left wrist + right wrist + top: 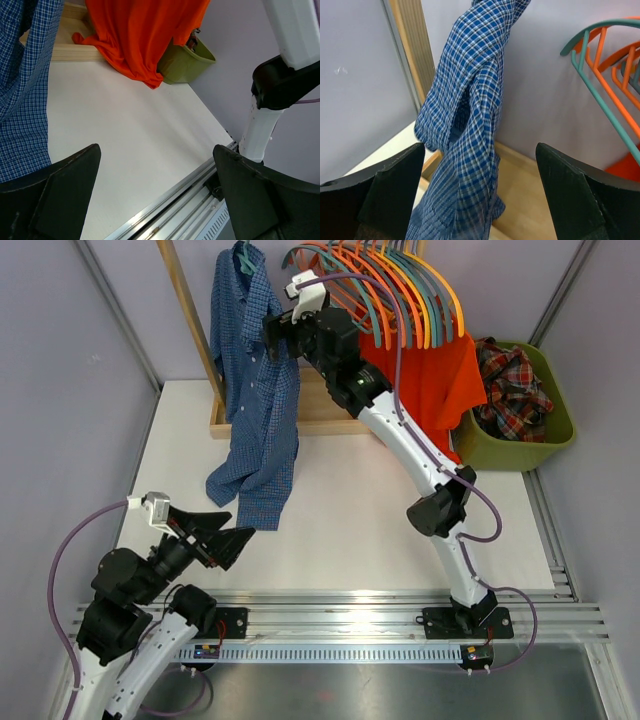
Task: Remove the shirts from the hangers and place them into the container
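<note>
While right tool (273,336) hangs raised, left tool (240,525) less high

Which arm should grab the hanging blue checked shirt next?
Right, probably: the right jaws stand open facing the blue checked shirt, up high where it hangs. The left jaws, open too, sit lower, but well above the table.

The leftmost shirt (255,370) is hanging at the back left, its tail trailing on the counter (350,510). The hangers (400,290) are hanging right of it, another shirt (440,380) draping beneath them. The container (520,455) is sitting at the far right, a third shirt (512,385) lying inside
</note>
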{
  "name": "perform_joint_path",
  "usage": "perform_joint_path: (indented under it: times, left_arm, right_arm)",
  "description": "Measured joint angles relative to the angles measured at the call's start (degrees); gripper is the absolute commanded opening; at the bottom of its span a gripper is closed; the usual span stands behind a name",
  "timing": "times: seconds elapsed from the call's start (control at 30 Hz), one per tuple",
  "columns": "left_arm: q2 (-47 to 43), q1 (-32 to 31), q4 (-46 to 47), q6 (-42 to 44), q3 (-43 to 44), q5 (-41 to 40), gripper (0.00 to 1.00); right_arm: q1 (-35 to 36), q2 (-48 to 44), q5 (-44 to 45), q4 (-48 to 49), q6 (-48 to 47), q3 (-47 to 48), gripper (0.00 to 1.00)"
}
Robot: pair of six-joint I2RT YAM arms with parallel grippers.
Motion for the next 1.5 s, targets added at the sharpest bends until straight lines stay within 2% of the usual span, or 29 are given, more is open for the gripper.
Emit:
perform_joint_path:
  times: [0.2,0.23,0.3,0.43,0.57,0.67,0.7,0.77,0.8,0.93,1.13,1.5]
  left_arm:
    - [-1.49,0.00,-1.64,0.00,1.31,-0.42,0.99]
    - [-1.66,0.00,-1.79,0.00,1.49,-0.46,0.99]
    - [-2.14,0.00,-2.12,-0.02,1.77,-0.61,0.99]
    - [-2.99,-0.02,-2.32,-0.13,1.84,-0.76,0.99]
    - [-3.39,-0.02,-2.38,-0.46,1.84,-0.79,0.99]
    - [-3.43,-0.02,-2.34,-0.81,1.81,-0.76,0.99]
    - [-3.43,0.00,-2.34,-0.96,1.81,-0.74,0.99]
    - [-3.43,0.00,-2.29,-1.11,1.81,-0.74,0.99]
    - [-3.43,0.00,-2.29,-1.14,1.81,-0.74,0.99]
    - [-3.43,-0.02,-2.32,-1.14,1.81,-0.74,0.99]
    - [-3.43,0.00,-2.34,-1.14,1.81,-0.74,0.99]
    - [-3.43,-0.02,-2.34,-1.14,1.79,-0.74,0.99]
  right_arm:
    - [0.02,5.01,1.88,8.44,-1.09,0.70,0.98]
    - [0.02,5.75,2.23,10.25,-1.25,0.70,0.91]
    - [0.04,6.60,2.86,13.38,-1.51,0.42,0.85]
    - [0.04,6.80,3.85,17.90,-1.44,-0.50,0.79]
    - [0.13,6.43,4.63,22.95,-1.81,-1.77,0.68]
    - [0.31,5.90,4.92,25.27,-2.62,-3.65,0.49]
    - [0.39,5.92,4.94,24.96,-2.95,-3.56,0.26]
    - [0.59,6.10,5.11,23.91,-3.93,-2.29,0.06]
    - [0.68,6.29,5.55,23.54,-4.11,-1.33,0.00]
    - [0.74,6.19,6.03,23.78,-4.46,-1.70,0.00]
    - [0.81,3.93,6.91,28.92,-5.75,-9.03,0.00]
    - [2.40,2.51,19.69,40.09,-16.44,-12.22,0.00]
